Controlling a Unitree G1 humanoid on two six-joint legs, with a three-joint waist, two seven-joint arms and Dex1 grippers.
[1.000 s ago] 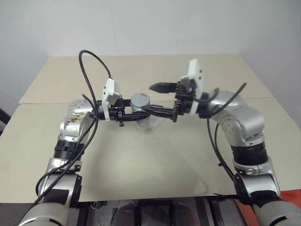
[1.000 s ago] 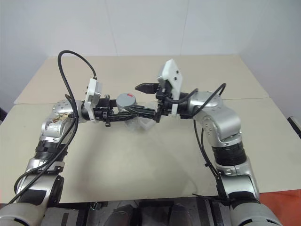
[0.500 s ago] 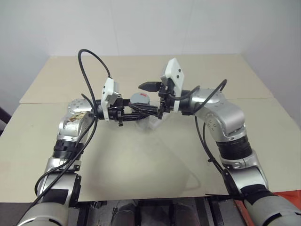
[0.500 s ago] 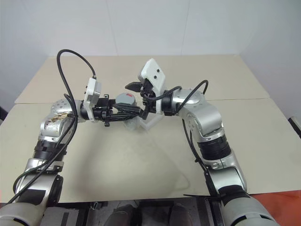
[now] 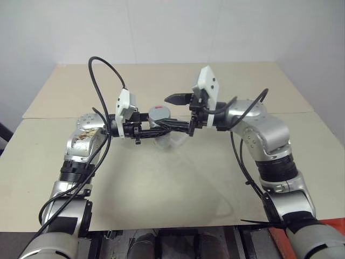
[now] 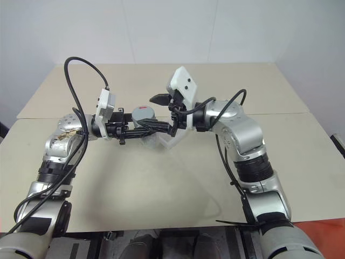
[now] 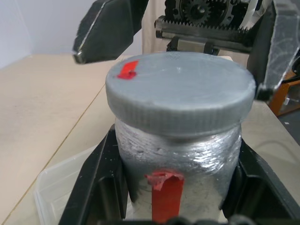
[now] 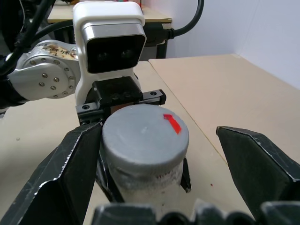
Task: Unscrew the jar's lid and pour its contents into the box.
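Left gripper [image 5: 153, 128] clamps the upright silvery jar [image 7: 178, 178] at frame centre, its grey round lid [image 8: 145, 133] sitting between the right gripper's [image 5: 175, 112] wide-open fingers.

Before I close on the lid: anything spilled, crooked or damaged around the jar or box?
Nothing stands out. The jar sits upright in the left gripper, the lid flat and fully on. The right gripper is open, its fingers either side of the lid. The box lies below the jar, no spill visible.
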